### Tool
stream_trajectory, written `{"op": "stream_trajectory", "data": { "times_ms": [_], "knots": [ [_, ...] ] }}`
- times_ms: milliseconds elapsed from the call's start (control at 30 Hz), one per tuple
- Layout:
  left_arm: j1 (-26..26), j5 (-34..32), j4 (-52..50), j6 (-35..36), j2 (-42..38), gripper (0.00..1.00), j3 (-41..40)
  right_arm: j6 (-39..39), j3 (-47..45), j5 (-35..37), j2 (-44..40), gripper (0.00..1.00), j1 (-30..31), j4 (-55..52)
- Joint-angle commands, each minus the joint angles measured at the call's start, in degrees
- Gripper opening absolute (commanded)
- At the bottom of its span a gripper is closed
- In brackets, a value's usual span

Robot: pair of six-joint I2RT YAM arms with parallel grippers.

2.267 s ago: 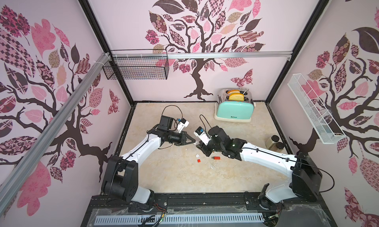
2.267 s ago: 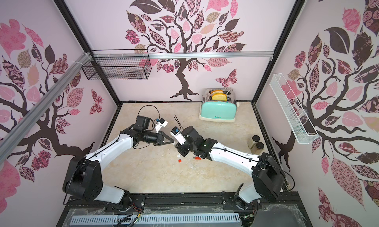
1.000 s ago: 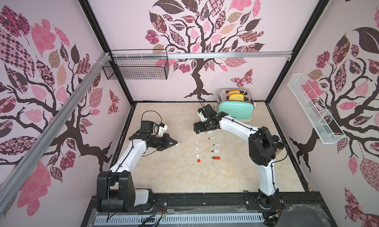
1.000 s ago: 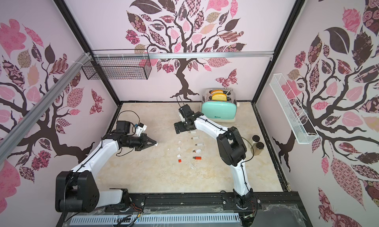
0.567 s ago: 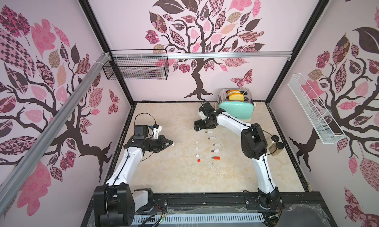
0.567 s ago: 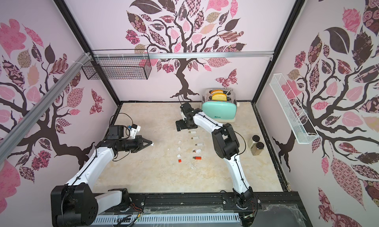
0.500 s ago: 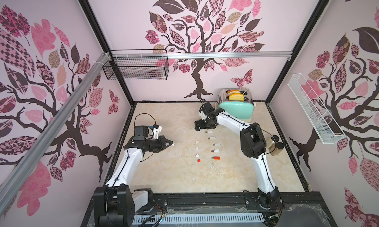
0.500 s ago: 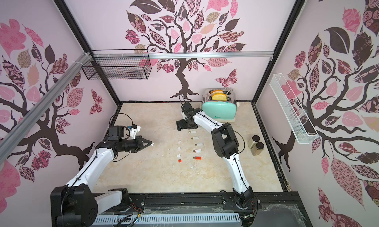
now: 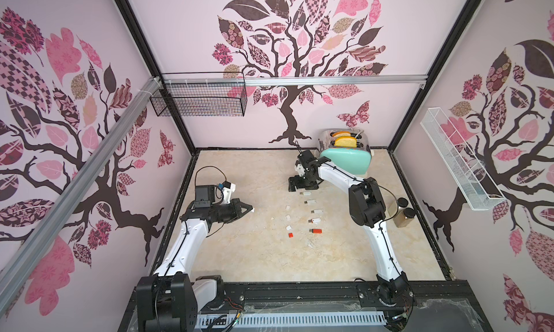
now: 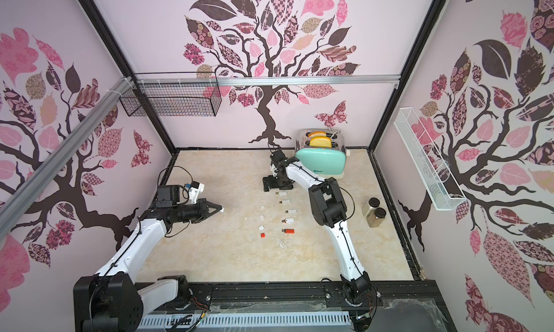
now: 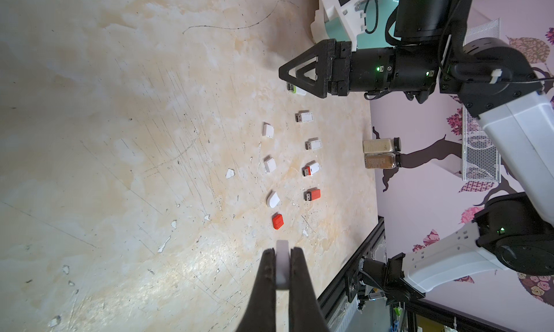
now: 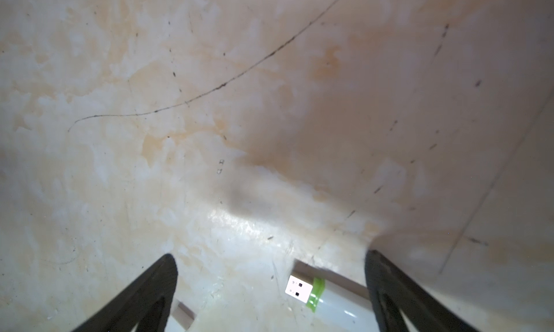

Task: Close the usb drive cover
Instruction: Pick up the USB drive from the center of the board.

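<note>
usb drive [image 12: 299, 288] with the green band lies flat on the tabletop [image 9: 263, 264], at the far end of the drive column, the end nearest the toaster [image 9: 344, 161]. its metal plug is bare, no cover on it.

right gripper [image 12: 269, 255] is down low over that drive with jaws spread wide, holding nothing. in the right wrist view the drive sits between the two fingers, closer to one of them and touching neither. can't tell if the fingertips touch the table.

left gripper [image 11: 282, 251] is clamped on a white cover [image 11: 282, 267]; the flat piece stands edge-on between the fingers and pokes out past the tips. in both top views it hovers above the table on the left side, well apart from the drives, pointing toward them.

rest of the layout, from the left wrist view:
- drive column continues toward the robot base: two white drives, a white drive with a red collar [image 11: 311, 168], then the red drive [image 11: 312, 194]. all plugs are exposed and point toward the cover column.
- cover column runs parallel, just beside it: three loose white covers, then the red cover [image 11: 278, 221] at the near end. none touch the drives.
- two spice jars [image 9: 403, 215] stand near the right wall, touching each other.
</note>
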Motion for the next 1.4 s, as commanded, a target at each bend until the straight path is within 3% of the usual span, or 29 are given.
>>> {"op": "stream_trajectory", "data": {
  "times_ms": [0,600,1067,1367],
  "knots": [
    [0.2,1.0,1.6,0.2,-1.6,0.00,-0.9,-0.3,-1.6,-0.6,-0.3,0.99,-0.5,-1.0],
    [0.2,2.1,1.0,0.0,-1.6,0.00,0.2,-1.6,-2.8,-1.7,-2.3,0.88,-0.1,-9.1],
    [0.0,2.0,0.7,0.3,-2.3,0.00,0.1,-4.2,4.0,9.4,1.1,0.75,3.1,-15.6],
    [0.0,2.7,2.6,-0.8,-2.5,0.00,-1.3,-6.6,8.6,10.9,4.7,0.61,4.1,-19.3]
  ]
}}
